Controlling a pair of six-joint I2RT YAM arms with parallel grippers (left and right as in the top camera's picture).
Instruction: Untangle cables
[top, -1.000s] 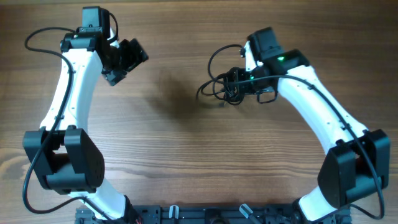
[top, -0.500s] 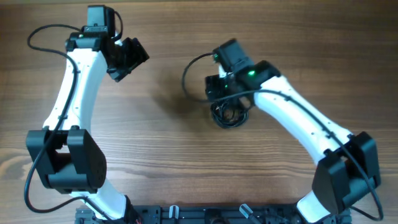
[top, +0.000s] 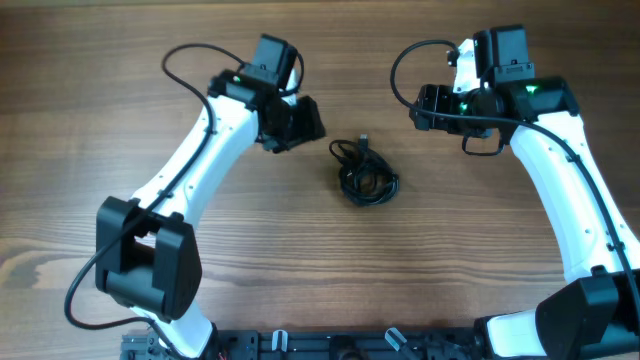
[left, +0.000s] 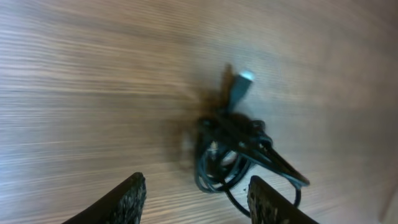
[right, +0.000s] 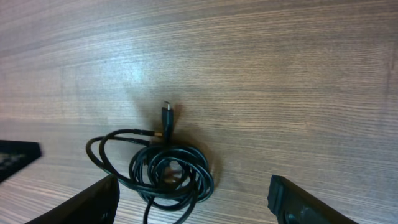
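**A:** What has changed since a second ago?

**B:** The cables (top: 366, 178) have left the right gripper (top: 422, 107). A second ago they were bunched at its fingers. Now they lie by themselves on the table (top: 250, 250), near the middle, and the right arm has drawn back toward the far right. The left arm has swung in from the far left, so the left gripper (top: 308, 120) sits just left of the bundle without touching it.

**A:** And the hands?

**B:** Both have their fingers apart with nothing between them. The left wrist view is blurred, but it shows the left gripper (left: 196, 202) with a moderate gap and the cables (left: 236, 149) beyond its tips. The right gripper (right: 199, 205) is spread wide, with the cables (right: 165, 168) on the wood ahead of it.

**A:** How does the bundle lie?

**B:** It is a small coil of thin black cord, with loops lying over one another and one looser loop off to the side. One plug (right: 166, 112) points away from the coil, flat on the surface.

**A:** And the surface itself?

**B:** It is brown wood with straight grain running across and a soft sheen. A black rail (top: 330, 345) runs along the near edge between the arm bases. The tabletop fills every view.
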